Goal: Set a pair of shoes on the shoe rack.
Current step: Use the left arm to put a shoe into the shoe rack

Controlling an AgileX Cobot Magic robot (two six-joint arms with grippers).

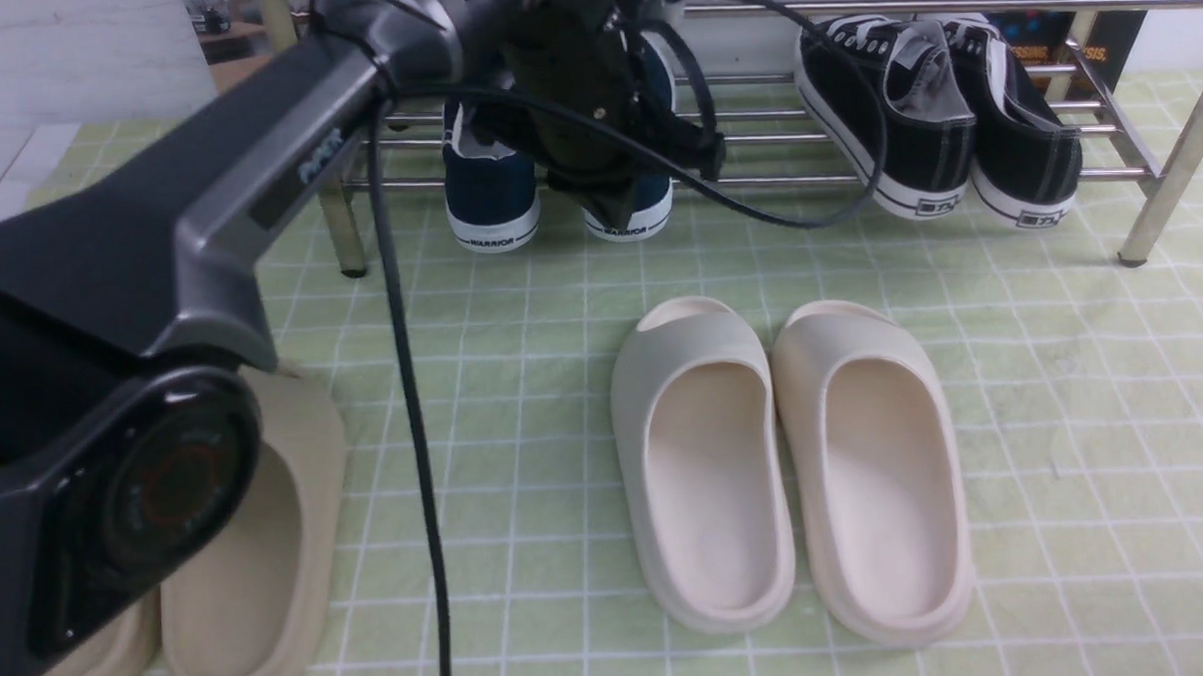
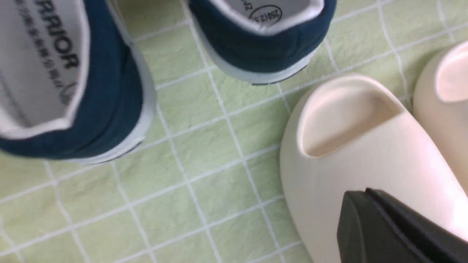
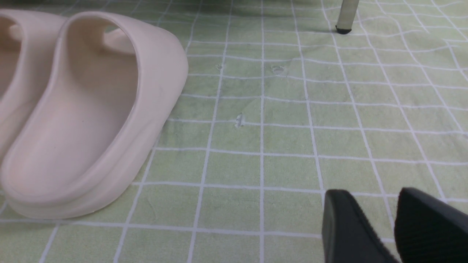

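The counter, under a pale green covering with a white grid, spreads out in front of and beneath the shoe rack. The rack is long and low, made of shiny metal tubes with slanting legs that end in dark feet. The dark left arm comes from the near left and reaches across to the left part of the rack, a black cable looping and hanging from it.

Nearer than the rack, in front of its middle, a pair of cream slides lies side by side, openings toward the near side. A pair of tan slides lies in front of the rack and farther left, partly hidden behind the arm.

On the rack's lower tubes, toward its right end, a pair of black lace-up sneakers sits with heels facing out. The navy slip-ons are on the same lower tubes, toward the rack's left end, white-soled heels outward and a gap between them; the arm hides part of both.

The left claw is closed and empty, its tip in front of the right navy shoe. The right claw, near the counter before the rack, stands partly open, with nothing between its fingers.
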